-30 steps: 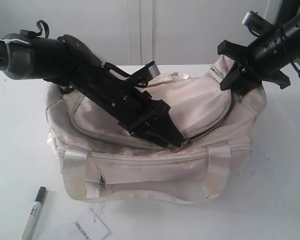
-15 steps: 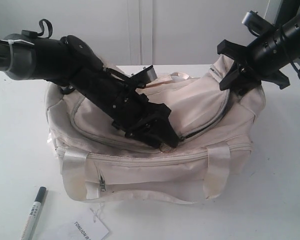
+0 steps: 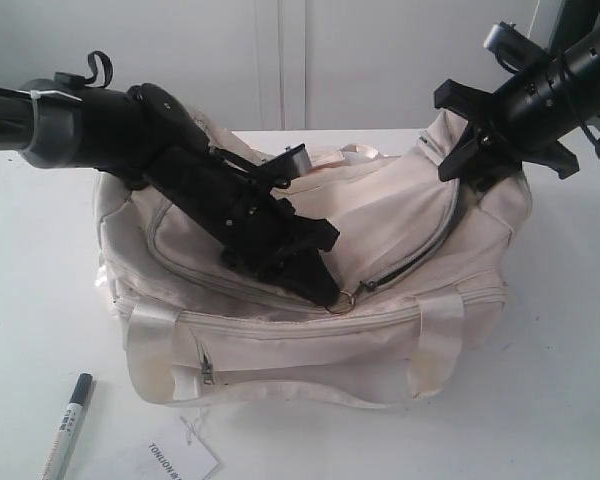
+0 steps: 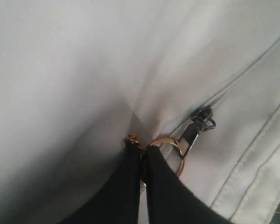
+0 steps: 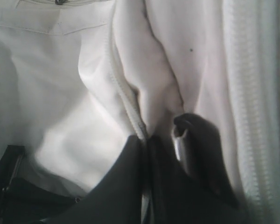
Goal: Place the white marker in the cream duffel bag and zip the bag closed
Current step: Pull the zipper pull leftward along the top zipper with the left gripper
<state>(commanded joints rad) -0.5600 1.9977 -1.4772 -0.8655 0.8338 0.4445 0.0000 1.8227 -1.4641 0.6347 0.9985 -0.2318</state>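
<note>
L hand (image 3: pixel 327 288): clamped shut on gold ring pull (image 3: pixel 346 299) of cream duffel bag (image 3: pixel 280 345), front-centre of the curved top zip. R hand (image 3: pixel 472 152): jaws together, pinching bag fabric by the zip edge at the right end. I see the white marker (image 3: pixel 68 425) outside the bag, flat on counter (image 3: pixel 540 400), front-left, near paper tag (image 3: pixel 180 458), well apart from both hands.

The soft cream duffel bag (image 3: pixel 310 335) sits upright, one end pinched by the right gripper (image 5: pixel 144 142), its gold ring pull (image 3: pixel 347 299) at the left gripper's (image 4: pixel 143 150) closed tips, while the dark-capped white marker (image 3: pixel 68 428) lies flat outside it, well apart from both.
</note>
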